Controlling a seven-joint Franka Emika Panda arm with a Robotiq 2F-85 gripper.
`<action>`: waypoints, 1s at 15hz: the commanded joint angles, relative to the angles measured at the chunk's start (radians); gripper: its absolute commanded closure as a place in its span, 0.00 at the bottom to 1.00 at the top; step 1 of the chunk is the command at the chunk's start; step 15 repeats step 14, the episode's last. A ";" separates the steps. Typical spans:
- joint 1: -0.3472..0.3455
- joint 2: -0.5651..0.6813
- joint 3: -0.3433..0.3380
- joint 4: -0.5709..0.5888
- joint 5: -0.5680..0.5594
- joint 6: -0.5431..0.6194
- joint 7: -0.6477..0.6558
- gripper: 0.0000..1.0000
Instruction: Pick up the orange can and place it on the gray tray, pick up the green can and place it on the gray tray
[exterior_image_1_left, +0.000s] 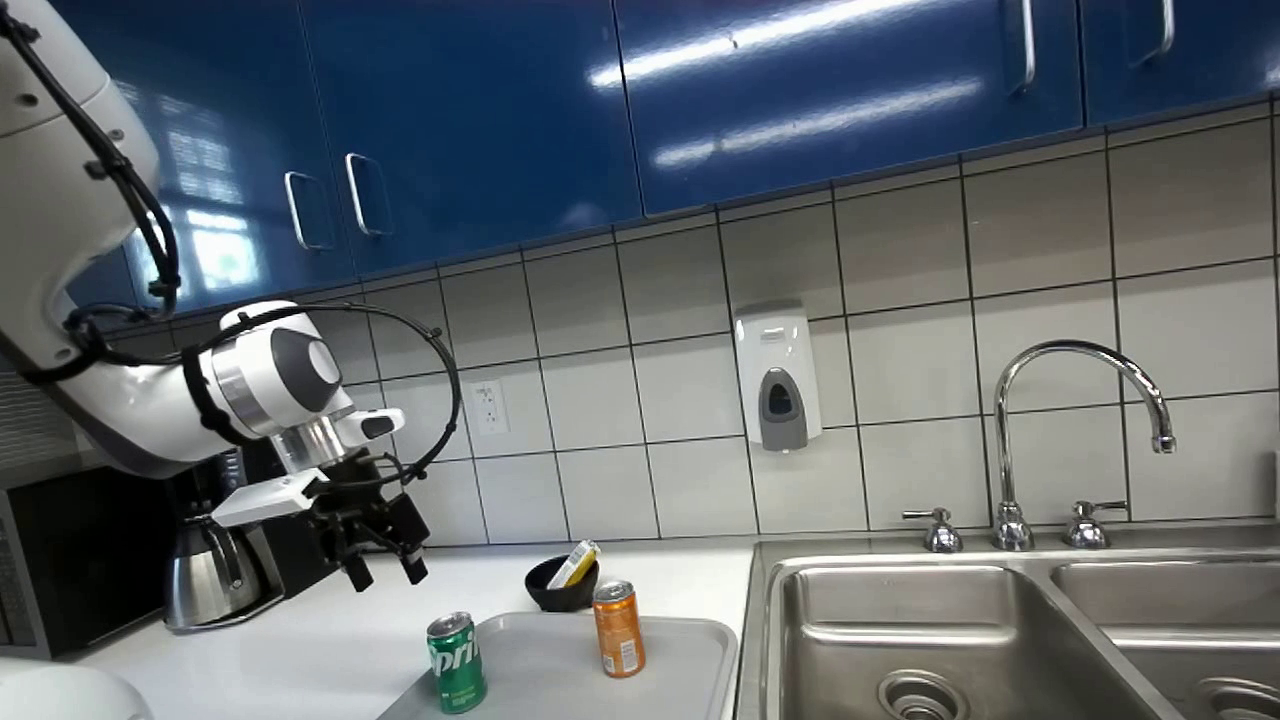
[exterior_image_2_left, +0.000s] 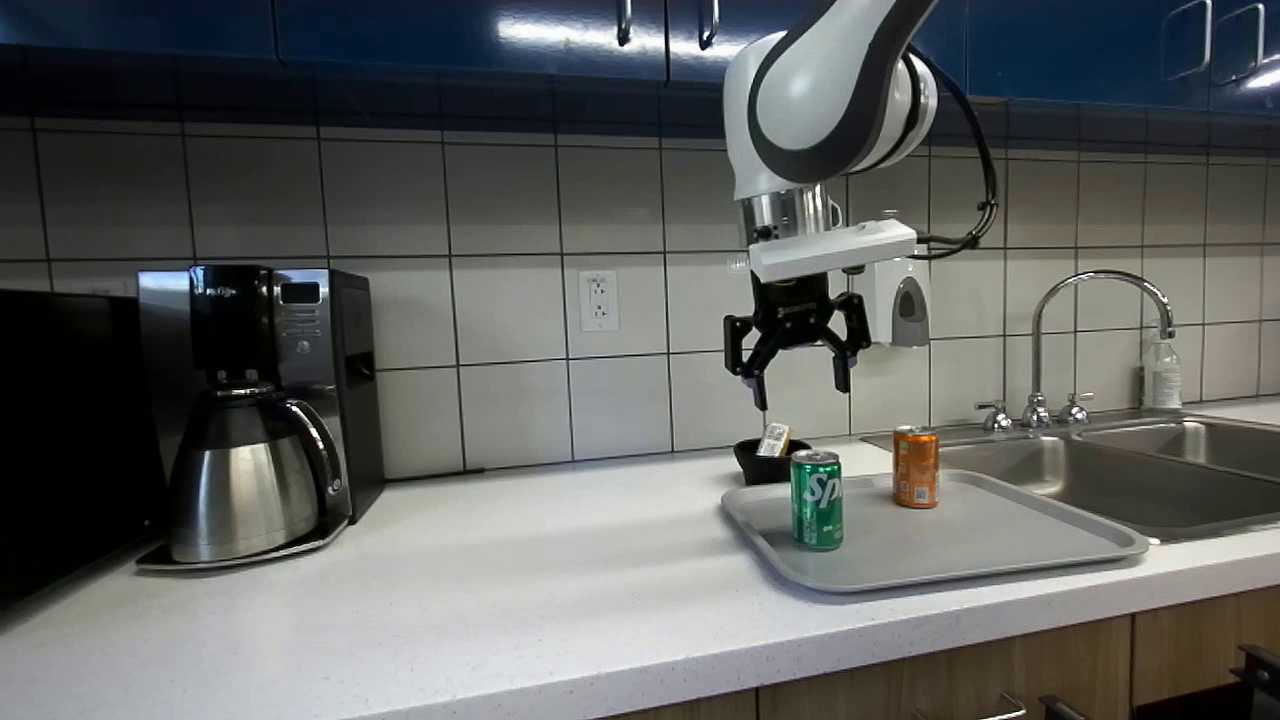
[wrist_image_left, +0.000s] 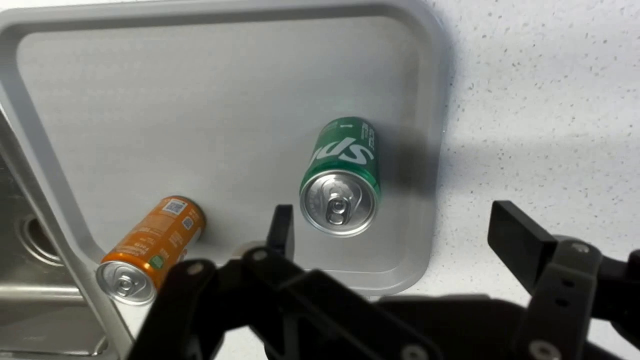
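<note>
Now your gripper (exterior_image_2_left: 802, 392) hangs spread wide; the wrist view shows green can (wrist_image_left: 345, 160) mid-frame, orange can (wrist_image_left: 157, 240) lower left, both on gray tray (wrist_image_left: 175, 115).

Bright, fairly even light, with glare on the glossy blue cabinets (exterior_image_1_left: 480, 130).
In an exterior view, white streaks cross them toward the right and a pale, window-like patch shines at the left; in an exterior view the top wall tiles (exterior_image_2_left: 500, 100) sink into shade. In the wrist view the green can (wrist_image_left: 347, 145) casts a soft shadow to its right over the gray tray (wrist_image_left: 175, 100), and the black gripper (wrist_image_left: 392, 232) shows little surface detail.
</note>
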 joint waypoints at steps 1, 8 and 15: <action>-0.025 -0.122 0.062 -0.091 0.020 -0.033 0.066 0.00; -0.023 -0.203 0.111 -0.173 0.095 -0.040 0.118 0.00; -0.028 -0.166 0.118 -0.159 0.121 -0.027 0.085 0.00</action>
